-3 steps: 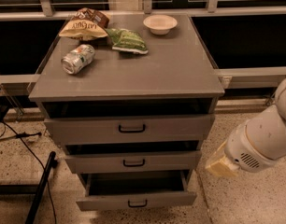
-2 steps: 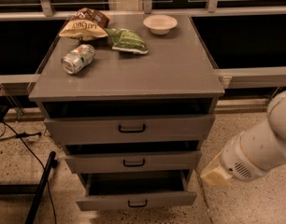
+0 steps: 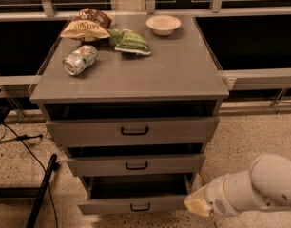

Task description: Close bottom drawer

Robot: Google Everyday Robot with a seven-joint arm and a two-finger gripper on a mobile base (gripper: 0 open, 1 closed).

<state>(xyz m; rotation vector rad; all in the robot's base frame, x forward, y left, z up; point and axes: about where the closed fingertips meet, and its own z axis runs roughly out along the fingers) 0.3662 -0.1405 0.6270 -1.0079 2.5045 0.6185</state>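
Note:
The grey cabinet (image 3: 131, 84) has three drawers, all pulled out a little. The bottom drawer (image 3: 136, 204) is the lowest one, with a flat grey front and a small black bar handle (image 3: 140, 207); it stands open the farthest, with its dark inside showing. My arm (image 3: 250, 191) comes in from the lower right. My gripper (image 3: 197, 205) is at the arm's yellowish tip, just right of the bottom drawer's right front corner, close to the floor.
On the cabinet top lie a crushed can (image 3: 80, 60), a chip bag (image 3: 86, 25), a green bag (image 3: 130, 41) and a white bowl (image 3: 163, 24). A black cable and bar (image 3: 41, 194) lie on the speckled floor at the left. A railing (image 3: 259, 77) runs behind.
My arm has moved down and to the left, bringing the gripper closer to the bottom drawer's right front corner. The drawers have not moved.

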